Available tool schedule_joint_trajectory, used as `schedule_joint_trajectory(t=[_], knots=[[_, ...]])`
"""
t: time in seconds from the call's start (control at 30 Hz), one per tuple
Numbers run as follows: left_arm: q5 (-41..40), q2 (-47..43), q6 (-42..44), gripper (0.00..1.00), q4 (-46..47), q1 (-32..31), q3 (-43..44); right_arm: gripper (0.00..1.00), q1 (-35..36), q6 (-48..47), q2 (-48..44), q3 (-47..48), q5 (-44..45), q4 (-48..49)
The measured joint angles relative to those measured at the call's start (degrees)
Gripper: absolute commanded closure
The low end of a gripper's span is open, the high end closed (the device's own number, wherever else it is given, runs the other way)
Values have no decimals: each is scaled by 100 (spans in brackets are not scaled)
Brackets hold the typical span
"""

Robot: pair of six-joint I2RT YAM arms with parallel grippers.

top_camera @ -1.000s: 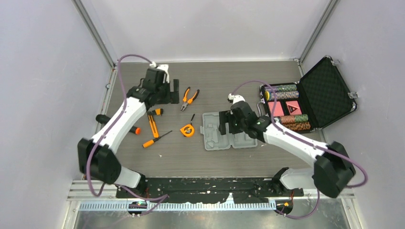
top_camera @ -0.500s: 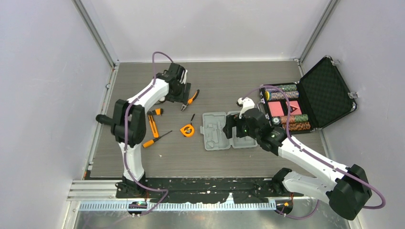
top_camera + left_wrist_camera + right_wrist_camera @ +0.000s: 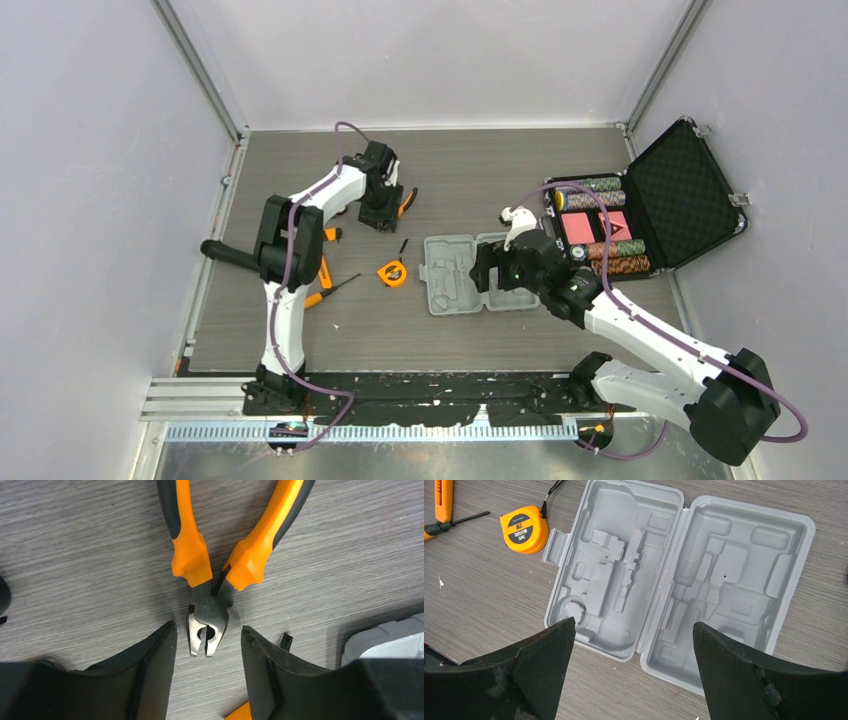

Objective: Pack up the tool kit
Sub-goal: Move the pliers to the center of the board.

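Reads "TAPE MEASURE" on round orange tape measure [image 3: 524, 529], finer print illegible, beside open grey moulded plastic case [image 3: 724, 580] on bench [image 3: 484, 595]. Straddles nose of orange-and-black pliers [image 3: 207, 612] with parted left fingers [image 3: 155, 670]; handles cropped. Spreads right fingers [image 3: 539, 665] above case.

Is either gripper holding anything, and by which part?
Nothing is held. The left gripper straddles the metal nose of the pliers, gaps on both sides; the right gripper hangs open over the grey case.
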Motion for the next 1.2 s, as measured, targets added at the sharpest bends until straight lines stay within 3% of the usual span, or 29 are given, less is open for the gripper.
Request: schedule_joint_trajectory(t=[0.3, 0.57, 0.7, 0.93, 1.03, 1.2], knots=[[26, 118, -136, 93, -105, -9, 160, 8, -70, 61, 0, -129, -44, 26], [28, -398, -168, 100, 170, -70, -654, 8, -140, 76, 0, -140, -133, 94], [2, -1130, -299, 90, 142, -133, -1615, 8, -170, 87, 13, -179, -236, 151], [-22, -1663, -424, 50, 122, -184, -2282, 8, -195, 111, 68, -234, -407, 319], [-57, -1661, -431, 45, 197, -184, -2321, 8, -197, 127, 79, -258, -450, 345], [-57, -1545, -439, 46, 317, -184, -2236, 7, -223, 144, 79, -275, -474, 389]])
